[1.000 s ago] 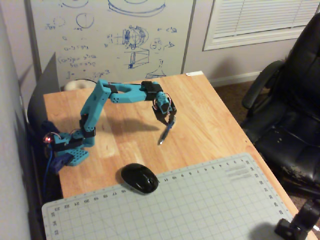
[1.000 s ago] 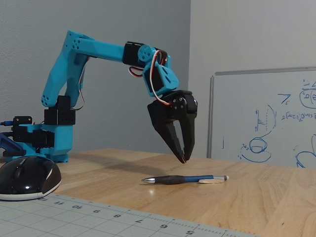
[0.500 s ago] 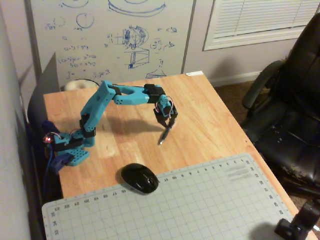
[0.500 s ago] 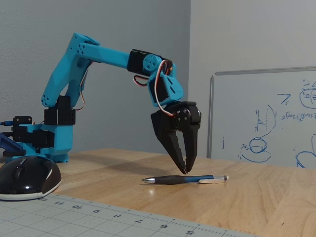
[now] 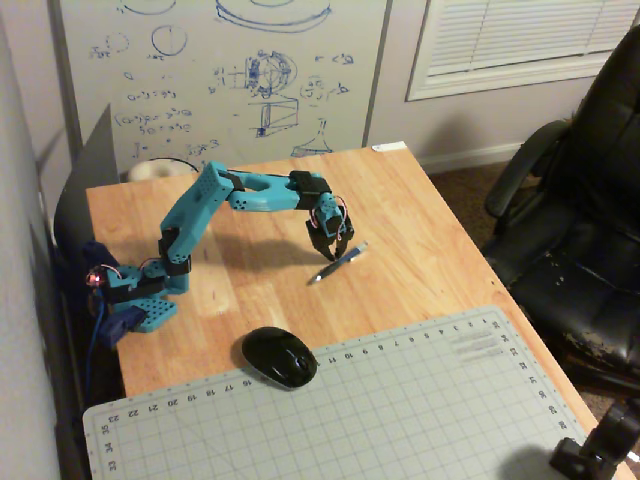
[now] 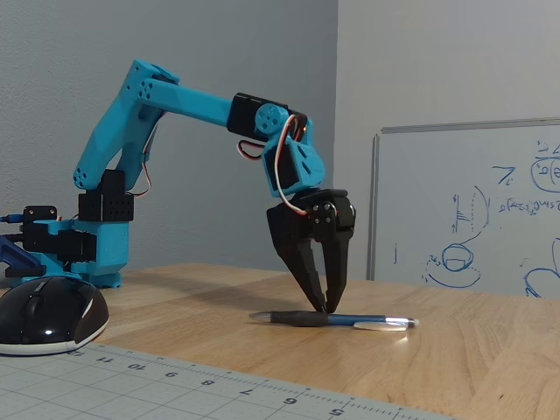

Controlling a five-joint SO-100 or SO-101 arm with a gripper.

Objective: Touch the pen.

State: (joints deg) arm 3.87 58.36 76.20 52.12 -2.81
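The pen [image 5: 345, 259] is thin and dark, and lies slanted on the wooden table [image 5: 420, 240] in a fixed view. In another fixed view the pen [image 6: 367, 321] lies flat with its pale tip to the left. The blue arm reaches down from the left. Its dark gripper [image 5: 333, 250] stands over the pen's grip part. The gripper [image 6: 325, 308] points down at a slight tilt, fingers drawn together at the tips, and the tips rest on the pen. Nothing is held between them.
A black mouse [image 5: 280, 357] sits in front of the arm's base, at the edge of a grey cutting mat [image 5: 400, 420]. A whiteboard [image 5: 220, 70] leans behind the table. A black office chair [image 5: 580, 220] stands to the right.
The gripper came down from above the pen until its tips met it. The pen has swung round on the table, its far end moving to the right.
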